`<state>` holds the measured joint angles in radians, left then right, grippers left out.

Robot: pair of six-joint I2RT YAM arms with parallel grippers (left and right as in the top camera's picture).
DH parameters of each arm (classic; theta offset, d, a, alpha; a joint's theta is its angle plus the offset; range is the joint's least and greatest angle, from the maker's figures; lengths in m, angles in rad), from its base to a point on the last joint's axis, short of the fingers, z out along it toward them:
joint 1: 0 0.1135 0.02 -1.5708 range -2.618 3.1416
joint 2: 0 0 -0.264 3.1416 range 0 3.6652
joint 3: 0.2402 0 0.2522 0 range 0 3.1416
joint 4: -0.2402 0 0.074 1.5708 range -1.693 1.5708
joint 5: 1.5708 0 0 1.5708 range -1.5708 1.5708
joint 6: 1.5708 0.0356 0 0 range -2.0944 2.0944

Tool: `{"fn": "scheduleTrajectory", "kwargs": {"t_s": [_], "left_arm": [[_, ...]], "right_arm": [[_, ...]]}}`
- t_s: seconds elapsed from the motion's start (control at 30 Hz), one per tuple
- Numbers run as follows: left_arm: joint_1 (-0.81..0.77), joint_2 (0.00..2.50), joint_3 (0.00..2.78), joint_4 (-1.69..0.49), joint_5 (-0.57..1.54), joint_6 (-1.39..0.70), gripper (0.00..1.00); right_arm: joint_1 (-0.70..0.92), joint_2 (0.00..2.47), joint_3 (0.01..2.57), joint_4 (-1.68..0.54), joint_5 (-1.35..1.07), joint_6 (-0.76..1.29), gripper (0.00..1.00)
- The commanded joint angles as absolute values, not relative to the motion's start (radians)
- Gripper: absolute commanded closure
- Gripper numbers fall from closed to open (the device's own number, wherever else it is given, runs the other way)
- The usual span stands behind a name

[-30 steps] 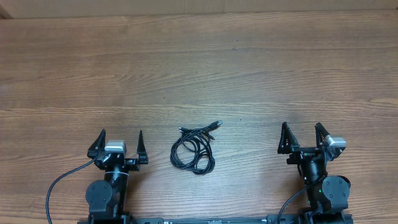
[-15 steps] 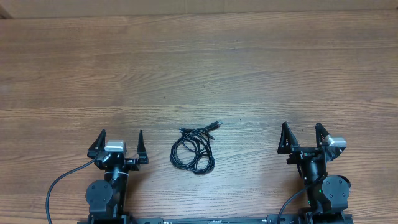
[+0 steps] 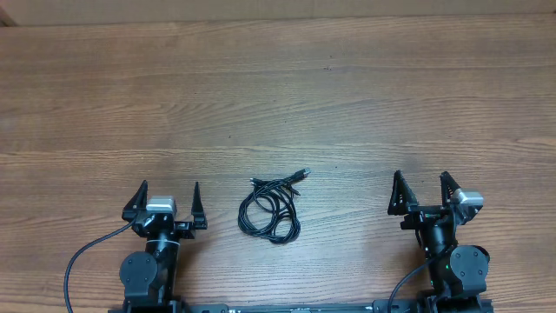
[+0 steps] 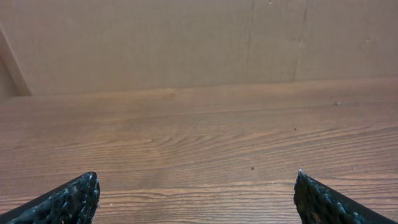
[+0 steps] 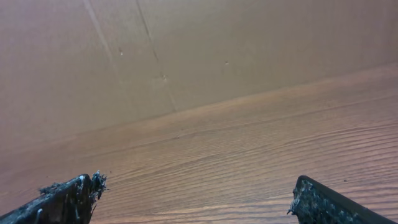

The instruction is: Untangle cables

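The cables lie in one tangled black bundle of thin loops on the wooden table, near the front edge and midway between the arms. Small plug ends stick out at its upper right. My left gripper stands open to the bundle's left, a short gap away, with nothing between its fingers. My right gripper stands open farther off to the right, also empty. In both wrist views only bare wood shows between the fingertips; the cables are out of those views.
A tan cardboard wall rises at the table's far edge. Thick black robot leads curl at the front by each arm base.
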<state>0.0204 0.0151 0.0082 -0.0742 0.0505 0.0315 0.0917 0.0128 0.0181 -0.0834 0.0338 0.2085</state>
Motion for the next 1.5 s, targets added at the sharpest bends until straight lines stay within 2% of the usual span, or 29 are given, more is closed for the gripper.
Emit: {"fn": "scheduleTrajectory", "kwargs": {"t_s": [0.0, 1.47], "left_arm": [[0.026, 0.004, 0.005, -0.076, 0.048, 0.022, 0.00], [0.026, 0.005, 0.006, -0.079, 0.024, 0.022, 0.00]], "right_arm": [[0.091, 0.003, 0.008, -0.081, 0.043, 0.209, 0.00], [0.091, 0.003, 0.008, -0.081, 0.043, 0.209, 0.00]]}}
